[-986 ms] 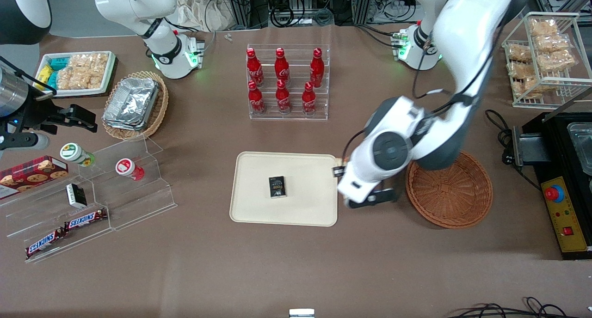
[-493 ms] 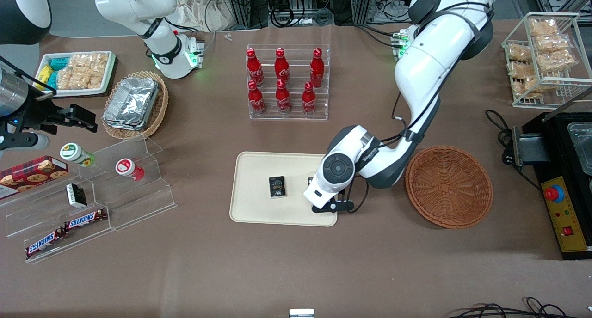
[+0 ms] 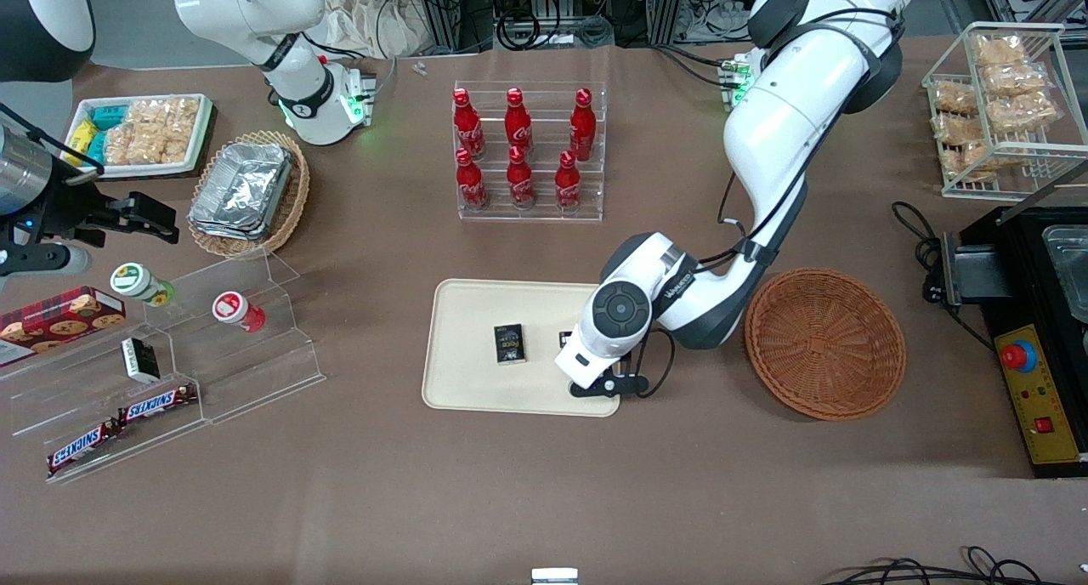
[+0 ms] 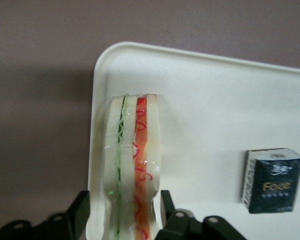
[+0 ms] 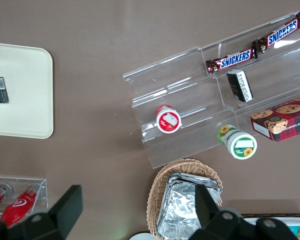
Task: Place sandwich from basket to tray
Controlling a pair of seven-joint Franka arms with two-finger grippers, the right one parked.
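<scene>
The hand (image 4: pixel 127 220) comes down, opening, around the sandwich's two flat bread faces, one dark finger (image 4: pixel 79 212) to each side, and the sandwich stands on edge on the tray (image 3: pixel 463 309), at the corner of the tray nearest the basket (image 3: pixel 824 343) and toward the front camera. Judging by its look, the sandwich is light, and its glossy, slightly translucent surface suggests a stiff model rather than real bread, so it is likely slippery rather than crushable. The flat faces look like the sound place to hold it, since a pinch on the thin filling edge would probably let the wedge twist out. If held upright, it may tip onto one face once let go, so a low release seems wise. The wrist view shows what the front view cannot: the green and red layers, the fingers' place beside the bread, and how close the sandwich sits to the tray's rim, with the small black box (image 4: pixel 272 180) well apart on the tray. The front view hides the sandwich under the arm's wrist but shows that the basket is empty on the desk (image 3: pixel 544 483).
</scene>
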